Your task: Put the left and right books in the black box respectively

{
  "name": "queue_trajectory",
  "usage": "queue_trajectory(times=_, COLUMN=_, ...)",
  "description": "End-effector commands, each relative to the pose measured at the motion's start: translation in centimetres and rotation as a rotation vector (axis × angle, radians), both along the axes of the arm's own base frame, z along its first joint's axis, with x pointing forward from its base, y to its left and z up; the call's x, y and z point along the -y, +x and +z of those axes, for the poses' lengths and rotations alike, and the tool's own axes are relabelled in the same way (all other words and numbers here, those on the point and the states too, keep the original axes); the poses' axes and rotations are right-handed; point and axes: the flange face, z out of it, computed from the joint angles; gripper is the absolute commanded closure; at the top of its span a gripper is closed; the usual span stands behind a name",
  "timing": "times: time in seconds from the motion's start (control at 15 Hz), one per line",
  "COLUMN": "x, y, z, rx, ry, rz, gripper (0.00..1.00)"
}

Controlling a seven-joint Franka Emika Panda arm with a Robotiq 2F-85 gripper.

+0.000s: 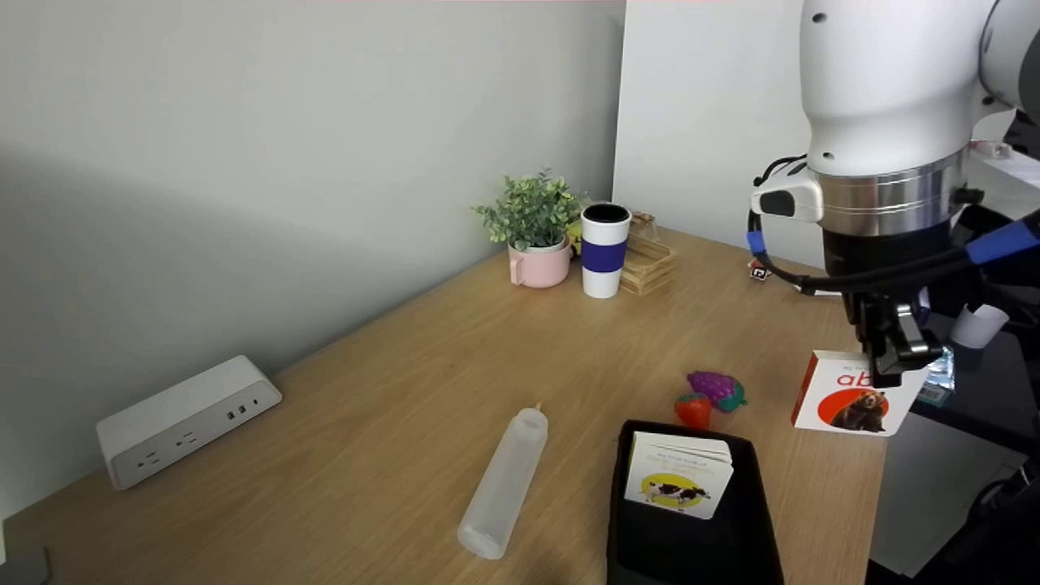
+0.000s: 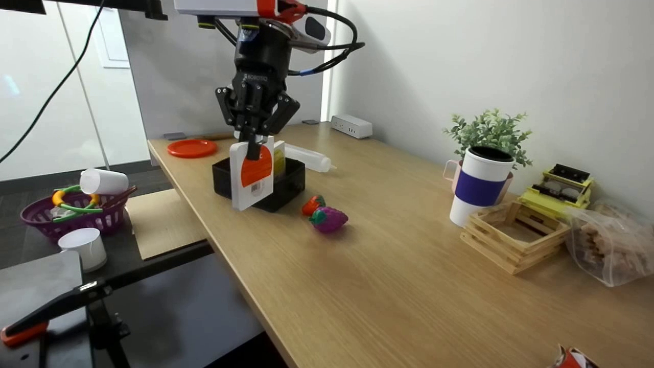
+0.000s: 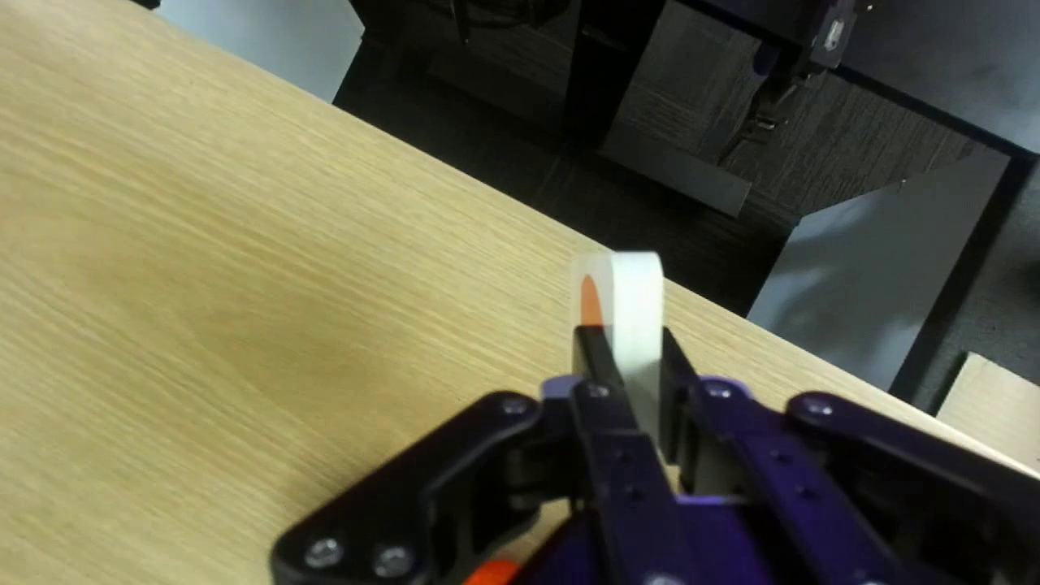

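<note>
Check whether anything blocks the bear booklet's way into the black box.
Nothing visible stands between the bear booklet, held in the claw, and the black box. The toy strawberry and purple fruit toy lie beside the box, apparently off the route. Inside, the cow booklet takes up some space.

Looks like a robotics lab here, with an office touch: a white robot arm looms over a wood-grain counter, black cables looped around it. Along the pale wall, there's a power strip with outlets and USB ports, then a potted plant, a travel tumbler, and lower down, off the counter's edge, a purple basket.
</note>
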Motion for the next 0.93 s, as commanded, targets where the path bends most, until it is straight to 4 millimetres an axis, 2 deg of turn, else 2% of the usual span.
queue_trajectory(times=0.0, x=-0.9, y=0.8, z=-0.3, rx=-0.006, ry=0.045, rz=0.096, gripper=0.96)
queue_trajectory(times=0.33, x=-3.3, y=1.2, z=-0.6, rx=-0.036, ry=0.062, rz=0.205, gripper=0.96)
queue_trajectory(times=0.87, x=-8.0, y=3.1, z=-1.0, rx=-0.031, ry=0.094, rz=0.320, gripper=0.96)
